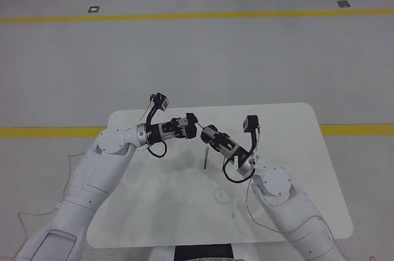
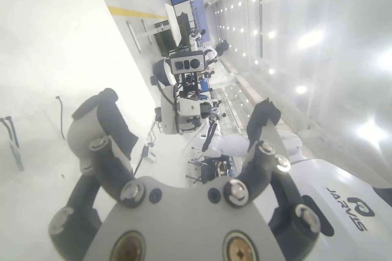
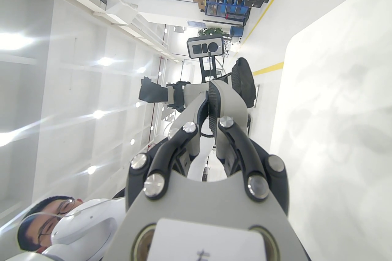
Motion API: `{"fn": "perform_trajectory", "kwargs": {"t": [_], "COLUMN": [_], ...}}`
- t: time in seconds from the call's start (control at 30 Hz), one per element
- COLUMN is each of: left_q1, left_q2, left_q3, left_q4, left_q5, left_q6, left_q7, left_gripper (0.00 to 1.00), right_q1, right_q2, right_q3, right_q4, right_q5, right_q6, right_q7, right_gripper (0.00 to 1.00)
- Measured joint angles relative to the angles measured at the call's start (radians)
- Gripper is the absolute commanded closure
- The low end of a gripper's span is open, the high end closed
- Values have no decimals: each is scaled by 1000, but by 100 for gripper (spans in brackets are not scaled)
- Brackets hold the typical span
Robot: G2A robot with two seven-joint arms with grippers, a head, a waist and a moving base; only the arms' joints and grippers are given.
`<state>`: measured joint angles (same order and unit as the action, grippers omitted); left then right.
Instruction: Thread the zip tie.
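The white surface (image 1: 301, 196) is carrying a black zip tie (image 1: 205, 157), its long axis running 12 to 6 o'clock. It is lying just at 6 o'clock of the right tool (image 1: 205, 133), the nearer one, which is pressing its fingers together. The left tool (image 1: 192, 122) is hanging spread.

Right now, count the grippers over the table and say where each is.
2. The left gripper hangs open over the far half of the table. The right gripper, shut, points at it from close by, almost tip to tip. None seems hidden.
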<state>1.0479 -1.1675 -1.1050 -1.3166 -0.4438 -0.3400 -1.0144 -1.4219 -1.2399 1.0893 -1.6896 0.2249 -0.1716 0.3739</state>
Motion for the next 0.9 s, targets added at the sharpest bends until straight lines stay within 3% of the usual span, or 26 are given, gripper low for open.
{"fn": "perform_trajectory", "kwargs": {"t": [0.07,0.23,0.57,0.73,0.8,0.9], "left_q1": [10,69,128,151,156,162], "left_q2": [0,0,-10,-23,-27,-34], "left_q3": [-2,-34,-63,-62,-63,-67], "left_q4": [-15,-100,-159,-174,-180,-190], "left_q5": [3,79,166,189,203,219], "left_q6": [0,0,0,0,0,0], "left_q7": [30,172,277,336,353,371], "left_gripper": [0,0,3,24,39,50], "right_q1": [-4,-35,-58,-66,-69,-68], "right_q2": [-1,-3,-9,-11,-13,-16], "right_q3": [-1,0,2,1,-1,-4], "right_q4": [-3,-18,-30,-29,-30,-31], "right_q5": [2,-24,-63,-75,-79,-82], "right_q6": [0,-13,-30,-34,-35,-35], "right_q7": [-10,-73,-146,-161,-170,-183], "right_gripper": [100,100,100,100,100,100]}}
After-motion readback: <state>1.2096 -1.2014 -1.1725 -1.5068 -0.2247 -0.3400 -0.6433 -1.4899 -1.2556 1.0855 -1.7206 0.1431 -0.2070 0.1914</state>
